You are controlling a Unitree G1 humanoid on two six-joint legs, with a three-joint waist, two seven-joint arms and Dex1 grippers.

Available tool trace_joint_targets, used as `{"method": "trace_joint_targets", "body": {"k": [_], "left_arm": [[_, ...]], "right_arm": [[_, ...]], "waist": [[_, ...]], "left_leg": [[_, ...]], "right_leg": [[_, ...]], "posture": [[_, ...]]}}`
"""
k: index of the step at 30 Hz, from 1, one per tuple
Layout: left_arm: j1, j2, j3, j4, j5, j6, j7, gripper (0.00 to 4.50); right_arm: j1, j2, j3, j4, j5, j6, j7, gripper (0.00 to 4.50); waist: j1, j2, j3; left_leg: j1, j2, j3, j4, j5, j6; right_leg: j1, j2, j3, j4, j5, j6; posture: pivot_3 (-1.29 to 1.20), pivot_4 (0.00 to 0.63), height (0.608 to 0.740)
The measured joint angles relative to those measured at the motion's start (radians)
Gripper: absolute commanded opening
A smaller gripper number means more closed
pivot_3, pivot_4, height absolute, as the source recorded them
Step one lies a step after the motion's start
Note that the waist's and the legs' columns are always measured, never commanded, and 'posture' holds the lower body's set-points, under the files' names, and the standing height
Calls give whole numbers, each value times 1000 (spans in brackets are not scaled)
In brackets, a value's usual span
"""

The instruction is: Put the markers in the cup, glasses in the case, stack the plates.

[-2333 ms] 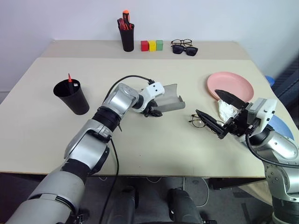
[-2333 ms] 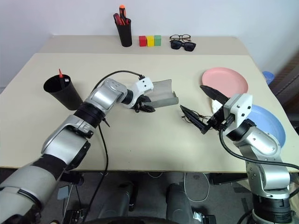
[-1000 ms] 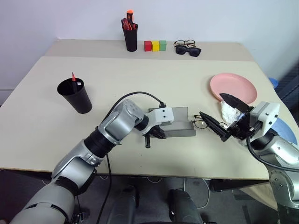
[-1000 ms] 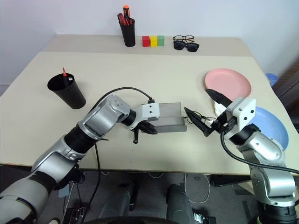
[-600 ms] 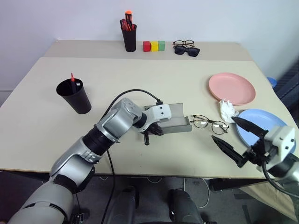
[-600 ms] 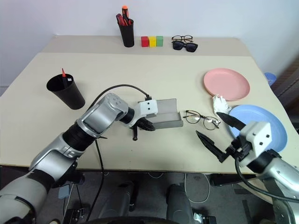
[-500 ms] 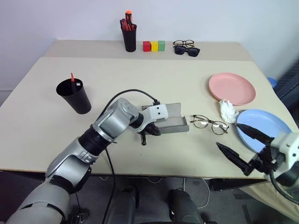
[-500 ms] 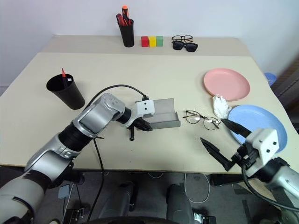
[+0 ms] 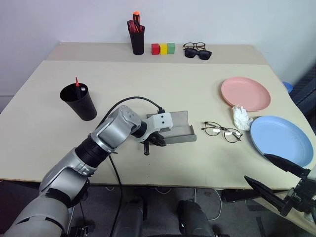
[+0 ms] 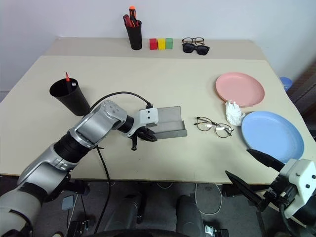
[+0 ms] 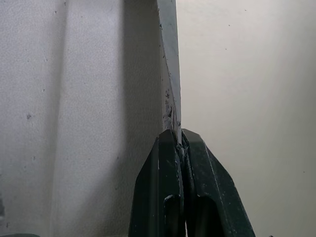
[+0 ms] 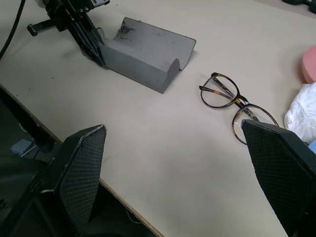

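Note:
The grey case lies open-side-up near the table's middle. My left gripper is shut on the thin edge of the case at its left end. The thin wire-rimmed glasses lie folded on the table just right of the case. My right gripper hangs open off the table's front right corner, well short of the glasses. The black cup stands at the left with a red marker sticking out. The pink plate and the blue plate lie apart at the right.
A crumpled white tissue sits between the two plates. At the back edge stand a black pen holder with red and orange markers, three coloured blocks and two more pairs of glasses.
My right gripper has drawn back from the glasses to beyond the table's front right corner, staying open. The left gripper has slid the case toward the table's front edge.

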Motion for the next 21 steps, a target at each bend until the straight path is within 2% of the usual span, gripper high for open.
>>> {"method": "trace_joint_targets", "body": {"k": [5, 9, 13, 15, 21], "left_arm": [[0, 1, -4, -2, 0, -11, 12, 3862], [6, 11, 5, -25, -17, -21, 14, 3862], [50, 28, 69, -81, -58, -56, 18, 3862], [104, 51, 151, -128, -100, -126, 18, 3862], [193, 235, 222, -213, -127, -265, -55, 3862]], "right_arm": [[-19, -16, 1, 0, -7, 22, -28, 4500], [-96, -58, 18, 8, -14, 57, -63, 4500], [-261, -163, 118, 49, -44, 150, -129, 4500], [-382, -241, 213, 108, -88, 232, -177, 4500], [-650, -412, 452, 310, -209, 428, -226, 4500]], "waist": [[1, 0, 0], [-2, 0, 0], [-1, 0, 0], [-6, 1, 0], [2, 1, 0]], "left_leg": [[-1, -1, 0, 0, 1, 2], [-1, -1, 0, 0, 1, 1], [-1, 0, 1, 1, 1, 2], [-1, 0, 2, 0, 2, 3], [-4, -3, 2, 0, 2, 4]], "right_leg": [[-1, 0, 0, 0, 1, -1], [-1, 0, 0, 0, 0, -1], [-2, 0, 0, 0, 1, -1], [-2, -1, 0, 0, 3, -5], [-4, 0, -1, 0, 2, -5]], "posture": [[0, 150, 739], [0, 150, 739], [0, 150, 739], [0, 150, 739], [0, 150, 739]]}}
